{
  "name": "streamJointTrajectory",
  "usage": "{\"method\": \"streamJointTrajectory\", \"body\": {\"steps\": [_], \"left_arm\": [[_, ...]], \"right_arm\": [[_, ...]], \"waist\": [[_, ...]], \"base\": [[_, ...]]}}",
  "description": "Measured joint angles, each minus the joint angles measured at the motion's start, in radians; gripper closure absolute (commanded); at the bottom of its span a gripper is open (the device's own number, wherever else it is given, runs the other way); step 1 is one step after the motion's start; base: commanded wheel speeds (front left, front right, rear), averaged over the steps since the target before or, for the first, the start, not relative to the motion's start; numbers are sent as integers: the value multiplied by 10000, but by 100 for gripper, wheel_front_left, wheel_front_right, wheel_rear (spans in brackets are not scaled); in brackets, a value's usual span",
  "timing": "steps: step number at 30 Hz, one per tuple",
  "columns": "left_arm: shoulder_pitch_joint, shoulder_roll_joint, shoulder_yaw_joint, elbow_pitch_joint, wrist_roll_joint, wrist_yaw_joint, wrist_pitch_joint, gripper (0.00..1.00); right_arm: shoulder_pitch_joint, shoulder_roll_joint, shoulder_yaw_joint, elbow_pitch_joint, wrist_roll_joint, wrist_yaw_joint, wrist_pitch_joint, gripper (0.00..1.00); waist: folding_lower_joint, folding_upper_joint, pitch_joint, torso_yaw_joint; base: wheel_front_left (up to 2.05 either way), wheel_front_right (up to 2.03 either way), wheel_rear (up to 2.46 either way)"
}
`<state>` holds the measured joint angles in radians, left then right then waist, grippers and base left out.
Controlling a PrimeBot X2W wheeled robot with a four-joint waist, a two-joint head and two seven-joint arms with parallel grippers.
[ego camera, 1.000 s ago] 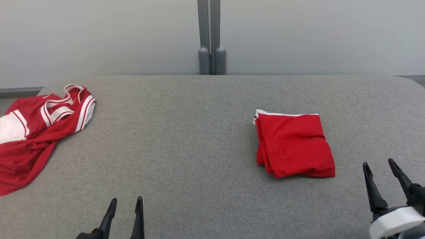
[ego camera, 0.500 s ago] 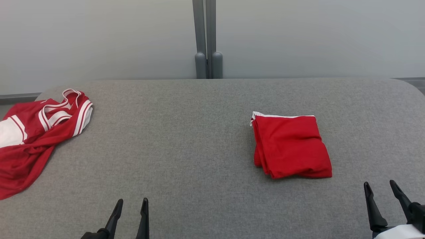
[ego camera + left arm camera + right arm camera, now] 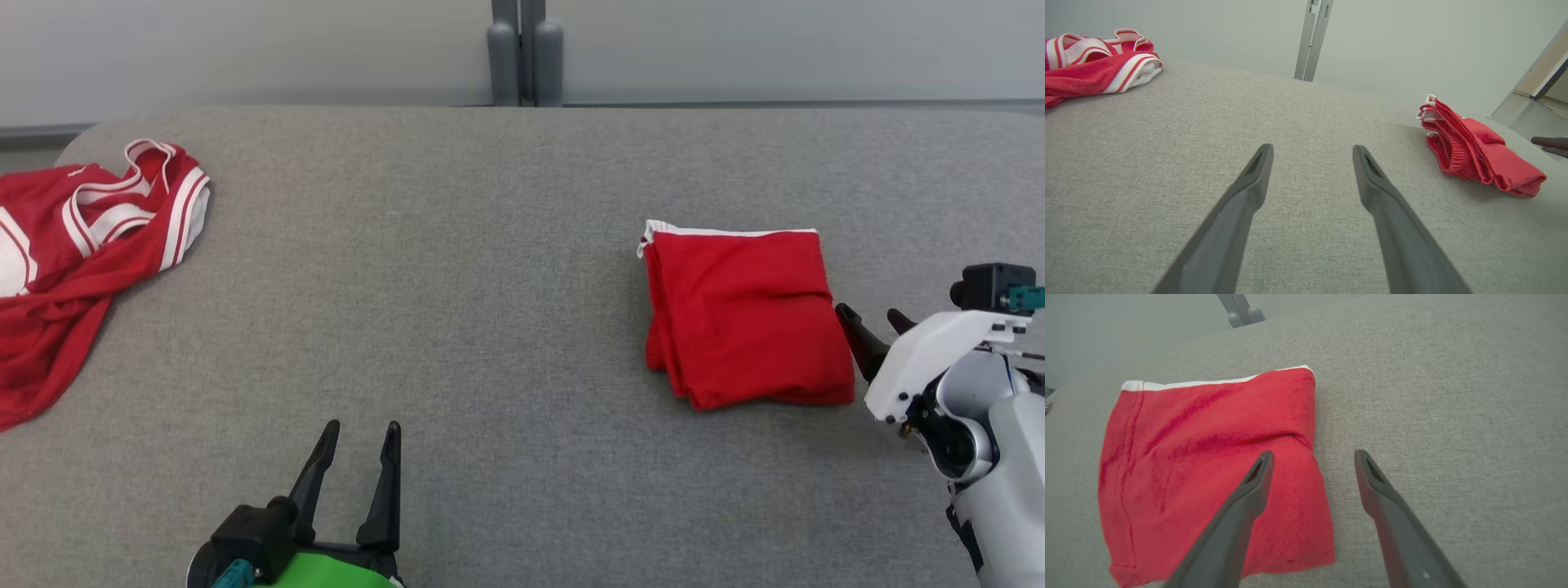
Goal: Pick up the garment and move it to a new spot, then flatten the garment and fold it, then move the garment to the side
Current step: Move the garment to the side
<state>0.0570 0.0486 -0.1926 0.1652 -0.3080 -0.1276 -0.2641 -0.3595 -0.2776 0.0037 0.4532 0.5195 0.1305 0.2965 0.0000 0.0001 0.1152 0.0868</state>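
Observation:
The garment [image 3: 747, 314] is red with a white trim edge and lies folded into a thick square right of the table's middle; it also shows in the left wrist view [image 3: 1474, 151] and the right wrist view [image 3: 1208, 457]. My right gripper [image 3: 868, 314] stands open at its right edge, holding nothing. In the right wrist view, one finger of that gripper [image 3: 1312, 455] hangs over the garment's right side and the other over bare table. My left gripper [image 3: 362, 426] is open and empty over the near left table [image 3: 1312, 149], far from the garment.
A crumpled red and white jersey [image 3: 73, 245] lies at the table's far left corner [image 3: 1094, 69]. The grey fabric table [image 3: 490, 286] has rounded far corners. A grey post [image 3: 525, 49] stands behind it against a pale wall.
The head camera has tipped downward, shifting the whole picture. My right gripper has come forward from the near right corner to the garment's right edge. The garment itself lies as before.

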Motion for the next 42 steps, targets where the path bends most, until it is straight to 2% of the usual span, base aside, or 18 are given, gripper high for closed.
{"method": "streamJointTrajectory", "body": {"steps": [9, 10, 11, 12, 18, 23, 27, 33, 40, 42], "left_arm": [[-288, 6, -401, 79, -173, 48, 0, 0], [-289, 4, -393, 75, -174, 63, 0, 0], [-291, 4, -364, 63, -174, 100, 0, 0], [-298, 4, -324, 44, -190, 138, 0, 0], [-502, 6, -155, -190, -121, 148, 0, 0], [-1040, 2, -59, -336, 224, 92, 0, 0], [-1538, -2, -215, -412, 554, 35, 0, 0], [-1762, -2, -593, -493, 719, 0, 0, 0], [-1602, -2, -884, -675, 731, -13, -2, 0], [-1479, 0, -878, -692, 732, -13, 0, 0]], "right_arm": [[-1324, 38, -12, 1983, 56, 0, 621, 0], [-1383, 69, -23, 2142, 150, 0, 690, 5], [-1447, 105, -88, 2238, 291, 0, 738, 82], [-1545, 153, -169, 2305, 499, 0, 796, 100], [-2017, 59, -328, 2318, 934, 12, 583, 100], [-2640, -897, -844, 2203, 621, 6, -4, 100], [-3231, -1751, -1302, 2408, -100, 6, -451, 100], [-4399, -2690, -1948, 3152, -1302, 4, -663, 100], [-5153, -3933, -2282, 4013, -3124, 4, -443, 100], [-5359, -4111, -2351, 4171, -3553, 4, -537, 100]], "waist": [[0, 0, 829, 843], [0, 0, 906, 899], [0, 0, 969, 929], [0, 0, 1041, 944], [0, 0, 1321, 533], [0, 0, 1755, -120], [0, 0, 2373, -547], [1, 0, 3312, -880], [2, 0, 4010, -720], [1, 0, 4062, -579]], "base": [[0, 0, 0], [0, 0, 0], [0, 0, 0], [0, 0, 0], [0, 0, 0], [0, 0, 0], [0, 0, 0], [0, 0, 0], [0, 0, 0], [0, 0, 0]]}}
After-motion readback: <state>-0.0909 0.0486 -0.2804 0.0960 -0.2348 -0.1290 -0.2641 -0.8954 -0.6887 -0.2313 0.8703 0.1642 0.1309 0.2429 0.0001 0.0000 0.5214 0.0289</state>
